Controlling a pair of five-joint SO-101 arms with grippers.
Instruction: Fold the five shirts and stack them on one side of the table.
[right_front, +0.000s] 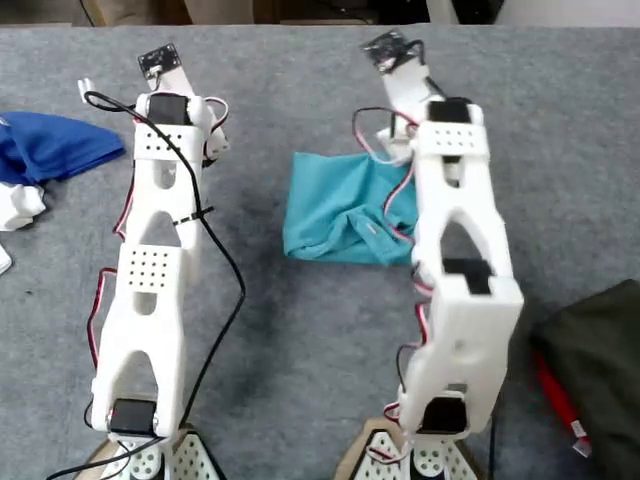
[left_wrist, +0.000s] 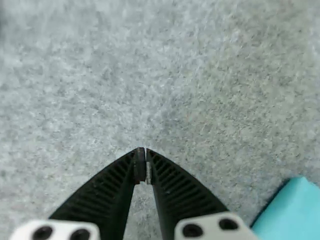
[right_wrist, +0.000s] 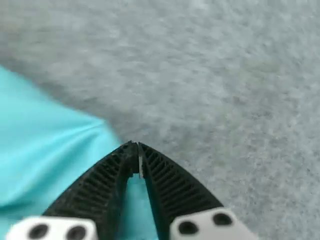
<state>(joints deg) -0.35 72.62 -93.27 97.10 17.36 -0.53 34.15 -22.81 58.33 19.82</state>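
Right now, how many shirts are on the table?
3 for sure: a teal shirt in the middle, a blue shirt at the left edge, a dark shirt at the right edge. White cloth beside the blue one may be a fourth. Others may be hidden.

Table: my work surface, covered from left to right in grey felt-like fabric.
Red strip: thin, lying at the near right.
White tag: at the strip's near end.

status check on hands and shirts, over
Left hand shut, over bare table. Right hand shut, at edge of teal shirt, which lies bunched mid-table. Blue shirt at left edge, dark shirt at right edge, not stacked.
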